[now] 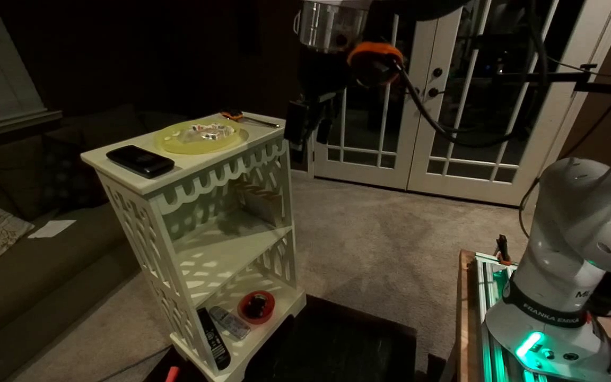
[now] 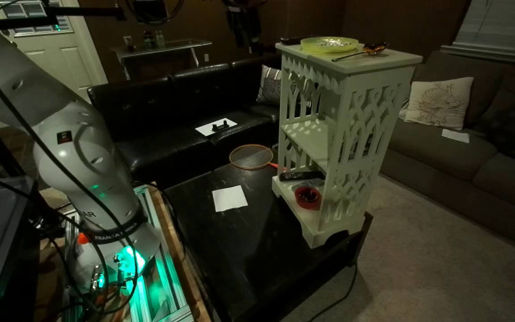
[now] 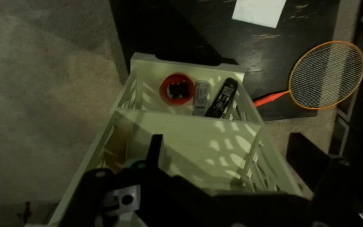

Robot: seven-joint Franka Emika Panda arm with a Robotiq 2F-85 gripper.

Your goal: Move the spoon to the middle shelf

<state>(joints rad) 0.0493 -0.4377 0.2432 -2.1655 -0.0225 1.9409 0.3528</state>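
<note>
Spoon (image 2: 370,50) lies atop the lattice-sided stand (image 2: 335,150), handle tip near its front edge; the claw (image 3: 227,143) is spread wide, empty. A skewed pinch could flick the spoon off, missing the middle shelf (image 1: 220,248).

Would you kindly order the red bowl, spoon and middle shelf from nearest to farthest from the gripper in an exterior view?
1. Spoon, on the top board, closest to the gripper.
2. Middle shelf, one level below.
3. Red bowl, on the lowest board.
</note>
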